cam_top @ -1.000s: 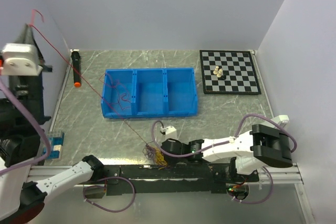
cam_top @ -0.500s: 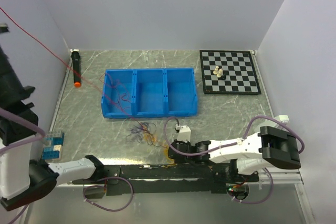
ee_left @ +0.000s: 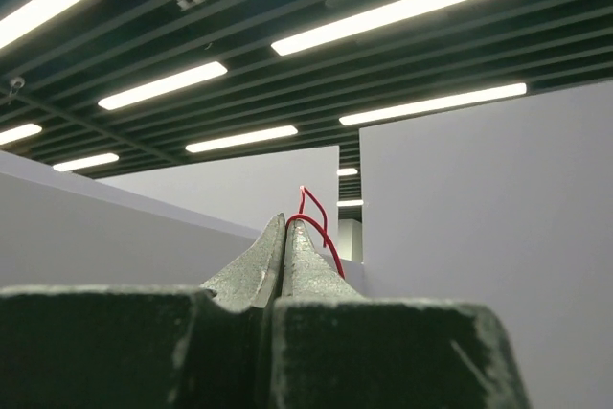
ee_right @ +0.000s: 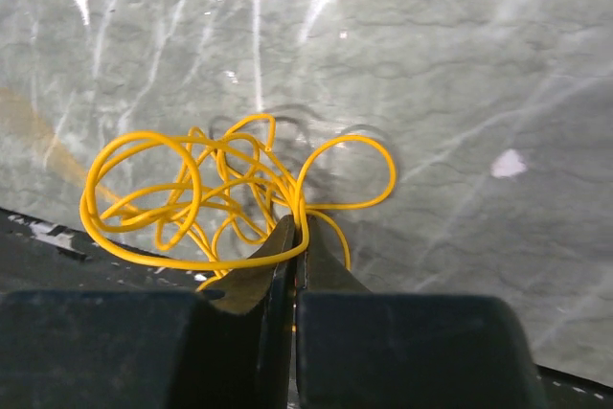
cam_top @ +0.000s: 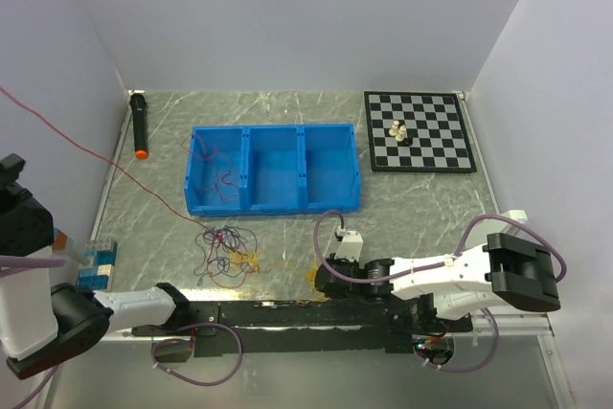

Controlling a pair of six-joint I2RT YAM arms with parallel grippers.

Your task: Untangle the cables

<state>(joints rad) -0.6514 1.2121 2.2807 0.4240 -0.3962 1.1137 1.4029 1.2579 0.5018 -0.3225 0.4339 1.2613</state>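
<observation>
Yellow cable [ee_right: 206, 189] nipped, seemingly, at tips of R gripper [ee_right: 297, 227] — L gripper [ee_left: 287, 223] clamps red cable [ee_left: 324, 233].

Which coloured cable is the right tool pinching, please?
The yellow cable, at the right tool; the red cable is in the left tool, the purple cables lie loose.

A taut red wire [cam_top: 115, 164] slants over the bench's [cam_top: 412, 213] left side, barring passage there. The blue bin [cam_top: 273, 179] blocks the middle; open room lies in front of the chessboard [cam_top: 419, 131].
</observation>
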